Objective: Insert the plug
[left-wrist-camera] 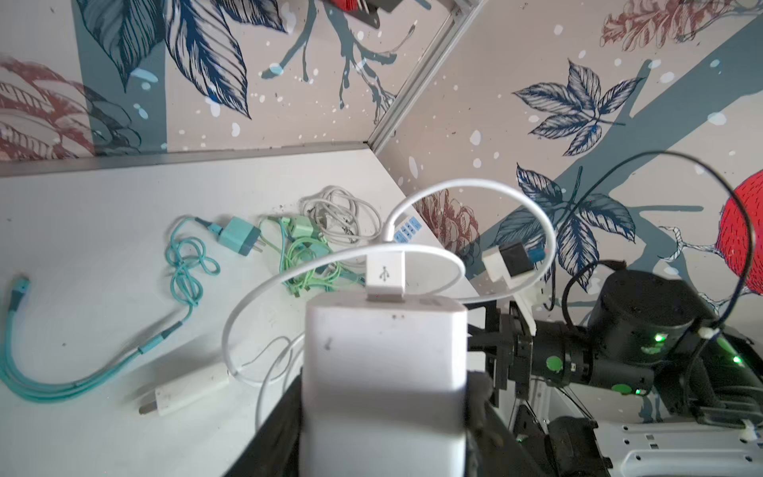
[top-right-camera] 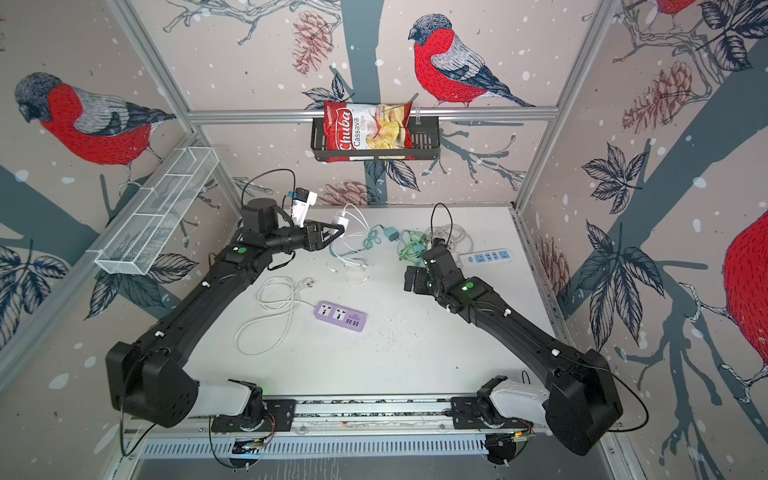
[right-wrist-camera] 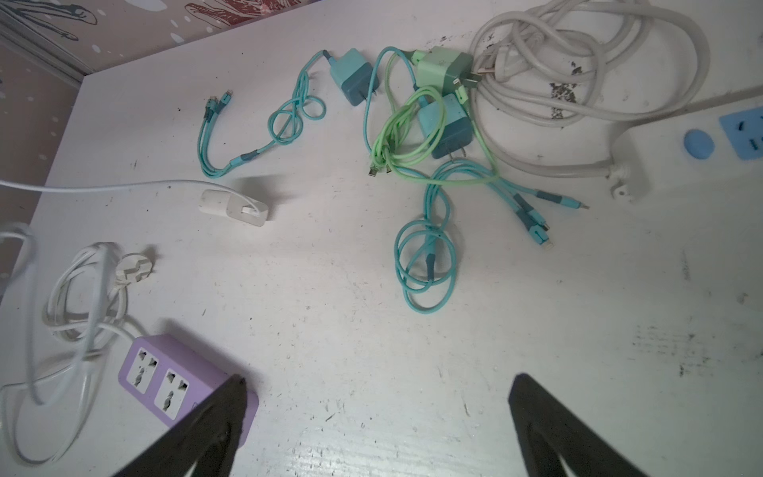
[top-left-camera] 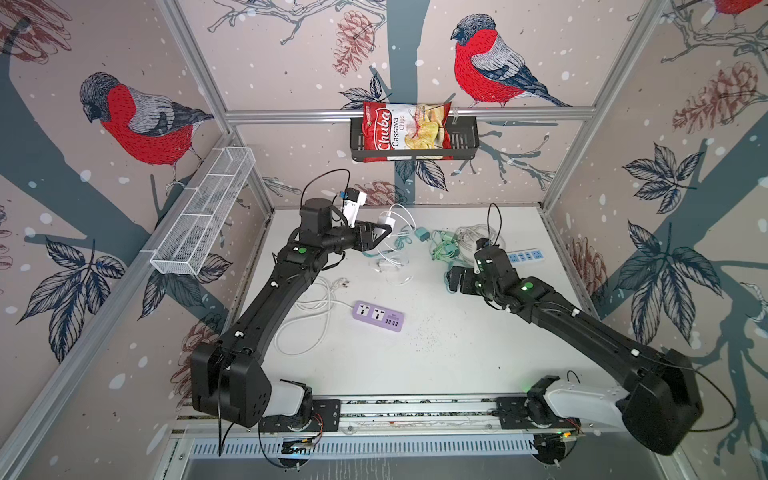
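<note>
The table (top-left-camera: 457, 353) carries the whole job, and the step in hand looks like the carry: the plug is lifted but not yet at a socket. The left claw (top-left-camera: 385, 227) hangs high over the table's far side, pinching the white charger (left-wrist-camera: 384, 371) by its sides. In the left wrist view the charger's body fills the gap between the jaws, with a USB lead (left-wrist-camera: 384, 272) plugged into its far end. The right claw (right-wrist-camera: 380, 379) is spread wide and empty, hovering near the purple strip (top-left-camera: 378, 316). That strip lies flat, well apart from the charger and nearer the arm bases. Next, I judge, the left arm must bring the charger down over one of the strip's sockets (right-wrist-camera: 171, 390) with the prongs lined up. The prongs are hidden now, so I cannot tell how they point
</note>
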